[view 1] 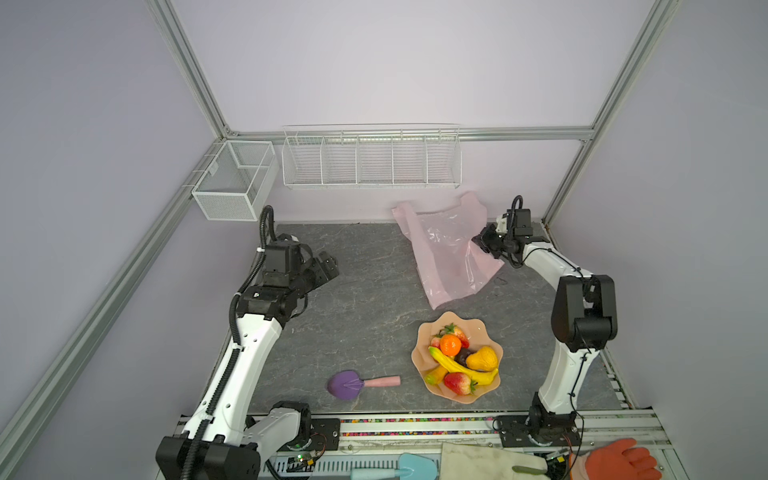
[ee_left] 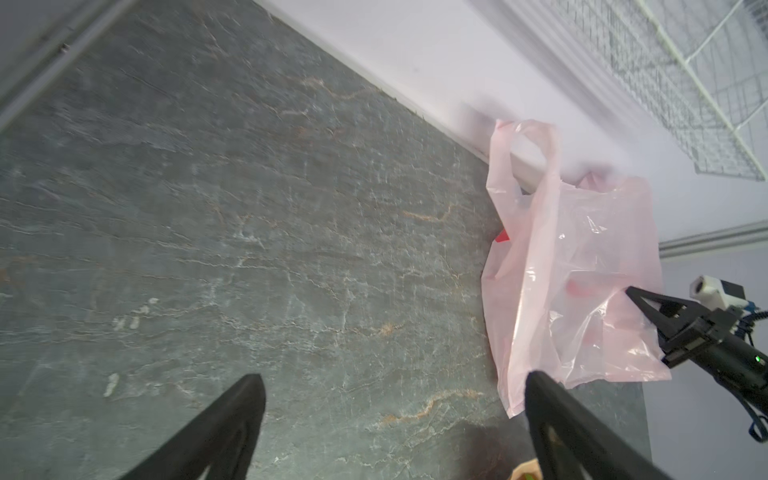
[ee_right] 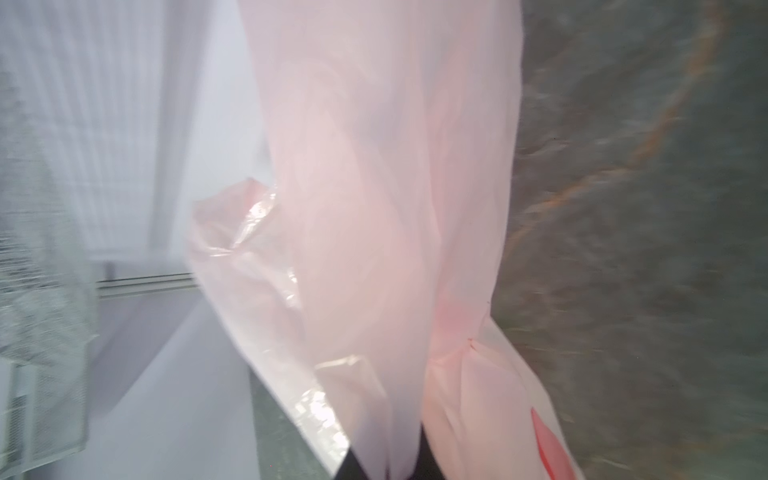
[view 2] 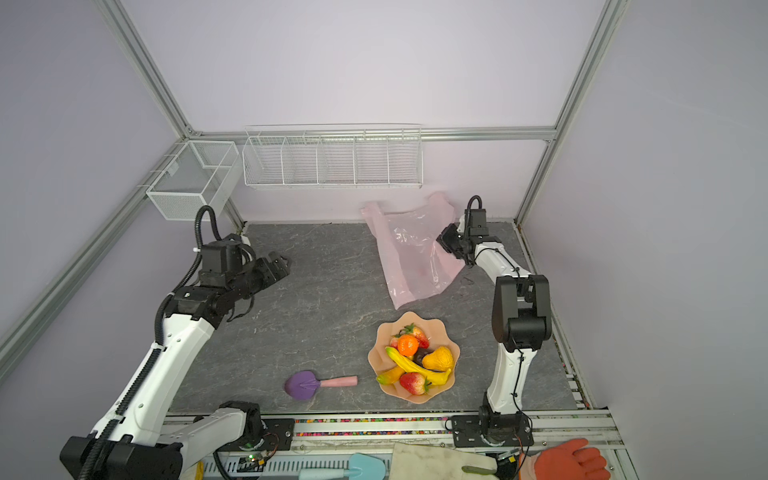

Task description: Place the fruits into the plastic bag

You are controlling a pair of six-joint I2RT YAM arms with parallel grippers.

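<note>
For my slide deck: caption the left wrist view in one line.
Open left gripper faces the plastic bag, which the shut right gripper pinches, over a grey marbled table.

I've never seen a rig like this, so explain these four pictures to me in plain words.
Two white-and-black robot arms, left and right, stand at a grey stone-patterned table. Two pictures look down from overhead; the other two come from a camera on each wrist. On the table lie a peach wavy-edged bowl of small toy fruits and a purple scoop with a pink handle. The right jaws are shut on a thin pale pink plastic bag. The left jaws stand open, holding nothing.
</note>
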